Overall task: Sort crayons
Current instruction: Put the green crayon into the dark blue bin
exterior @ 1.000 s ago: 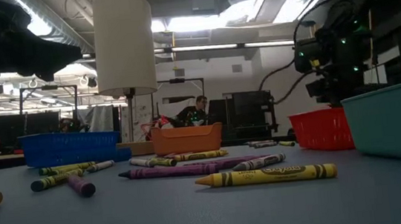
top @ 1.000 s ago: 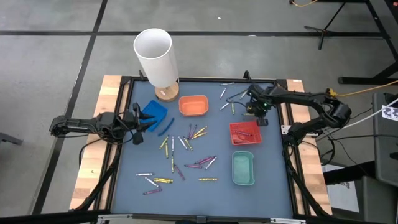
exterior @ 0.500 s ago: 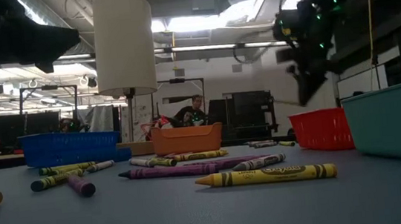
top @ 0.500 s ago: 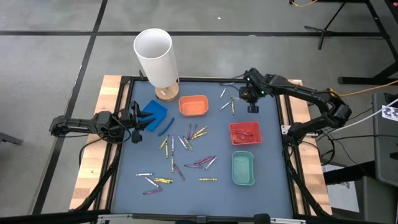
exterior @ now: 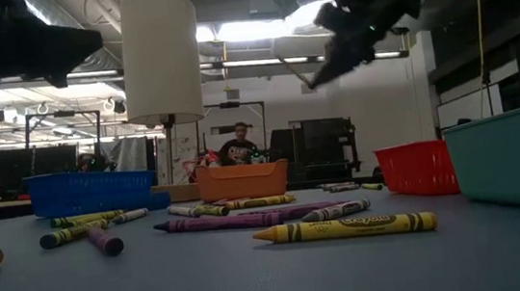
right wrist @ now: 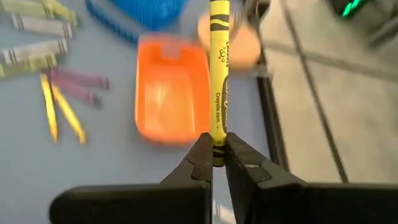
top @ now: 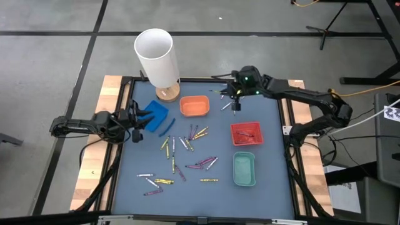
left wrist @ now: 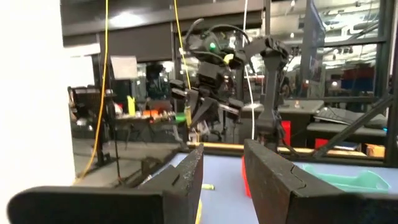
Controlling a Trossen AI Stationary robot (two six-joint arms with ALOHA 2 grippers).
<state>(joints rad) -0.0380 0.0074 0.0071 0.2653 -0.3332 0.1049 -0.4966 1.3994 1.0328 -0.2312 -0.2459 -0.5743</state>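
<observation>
My right arm reaches out long over the far side of the table, wrist raised, and my right gripper (right wrist: 217,163) is pinched tight on a yellow crayon (right wrist: 218,74). My left arm is raised along the table's left edge, left gripper (top: 141,119) parted.

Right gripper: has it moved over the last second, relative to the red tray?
Yes. The right gripper, shut on a yellow crayon, has swung away from the red tray toward the orange tray.
</observation>
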